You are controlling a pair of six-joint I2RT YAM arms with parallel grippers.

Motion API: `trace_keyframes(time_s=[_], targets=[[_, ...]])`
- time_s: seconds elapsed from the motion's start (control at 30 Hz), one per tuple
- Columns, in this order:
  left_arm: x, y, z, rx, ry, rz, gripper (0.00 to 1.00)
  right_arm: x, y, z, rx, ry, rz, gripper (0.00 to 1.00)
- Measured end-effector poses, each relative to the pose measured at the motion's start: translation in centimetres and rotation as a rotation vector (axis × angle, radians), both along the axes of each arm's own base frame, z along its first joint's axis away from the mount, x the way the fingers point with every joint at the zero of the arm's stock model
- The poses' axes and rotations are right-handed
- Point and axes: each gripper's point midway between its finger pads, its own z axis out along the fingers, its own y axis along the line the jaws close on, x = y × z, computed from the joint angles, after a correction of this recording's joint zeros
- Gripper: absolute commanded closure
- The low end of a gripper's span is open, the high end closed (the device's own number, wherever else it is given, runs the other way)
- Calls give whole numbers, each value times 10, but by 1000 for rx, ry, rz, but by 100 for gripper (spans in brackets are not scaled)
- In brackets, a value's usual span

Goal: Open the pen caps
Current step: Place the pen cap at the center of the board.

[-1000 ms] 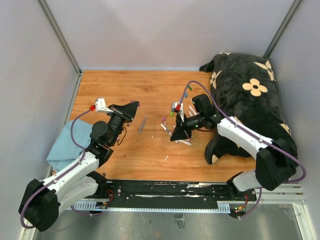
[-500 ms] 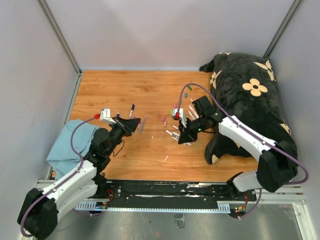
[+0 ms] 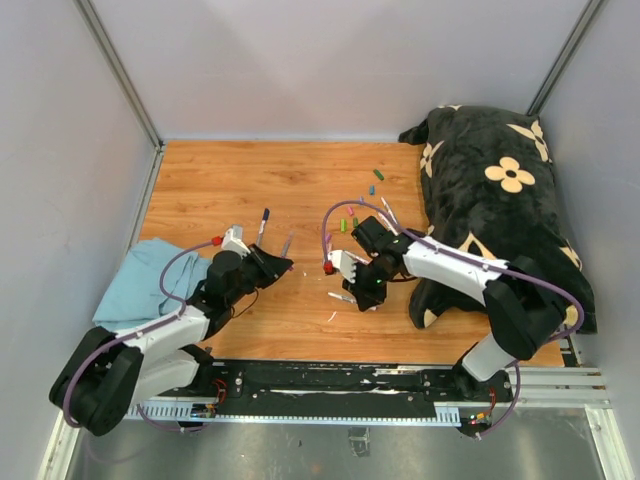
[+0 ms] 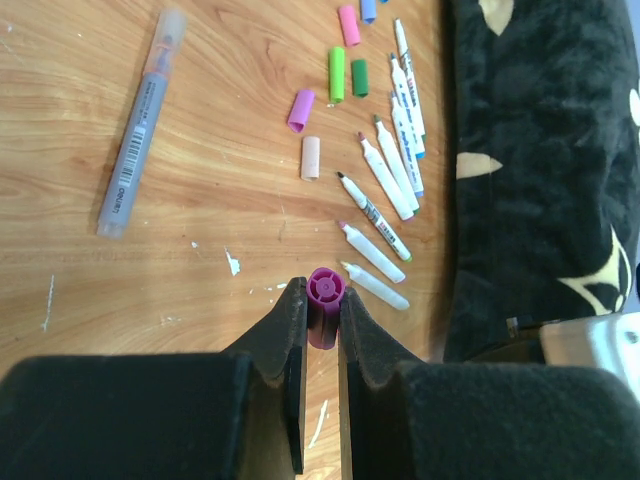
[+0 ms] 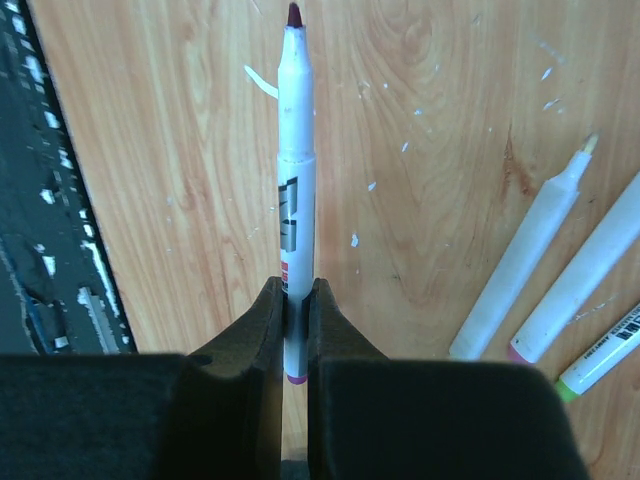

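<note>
In the left wrist view my left gripper (image 4: 322,300) is shut on a magenta pen cap (image 4: 326,289), held end-on above the wood. Loose pen caps lie beyond it: green (image 4: 336,73), dark green (image 4: 360,77), pink (image 4: 348,24), purple (image 4: 300,110), pale pink (image 4: 311,157). My right gripper (image 5: 295,295) is shut on a white pen barrel (image 5: 296,170) whose bare dark-red tip (image 5: 294,14) points away. From above, the left gripper (image 3: 283,265) and right gripper (image 3: 360,295) sit apart near the table's front middle.
Several uncapped white pens (image 4: 385,180) lie beside the black flowered cushion (image 3: 500,190) at the right. A capped grey pen (image 4: 140,125) and a dark-capped pen (image 3: 263,220) lie left of centre. A blue cloth (image 3: 140,285) covers the near left. Grey walls enclose the wooden table (image 3: 250,180).
Both grippers have come toward the near edge; the left one moved right, the right one turned. Caps and pens behind the right wrist now show.
</note>
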Motion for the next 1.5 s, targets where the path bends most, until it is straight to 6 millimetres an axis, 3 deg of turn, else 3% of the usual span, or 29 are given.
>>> trace_keyframes(time_s=[0.2, 0.5, 0.73, 1.0, 1.13, 1.5], targets=[[8, -10, -11, 3, 69, -17, 100, 11, -10, -25, -147, -20, -43, 98], [28, -27, -30, 13, 139, -40, 100, 30, -24, -40, -277, -67, -121, 92], [42, -41, -48, 29, 197, -56, 99, 37, -26, -41, -306, -92, -144, 90], [53, -64, -64, 42, 224, -96, 87, 38, -27, -42, -312, -88, -152, 85], [51, -64, -76, 53, 251, -100, 81, 39, -25, -40, -308, -90, -158, 82], [52, -65, -77, 47, 255, -97, 73, 39, -25, -40, -311, -86, -158, 80]])
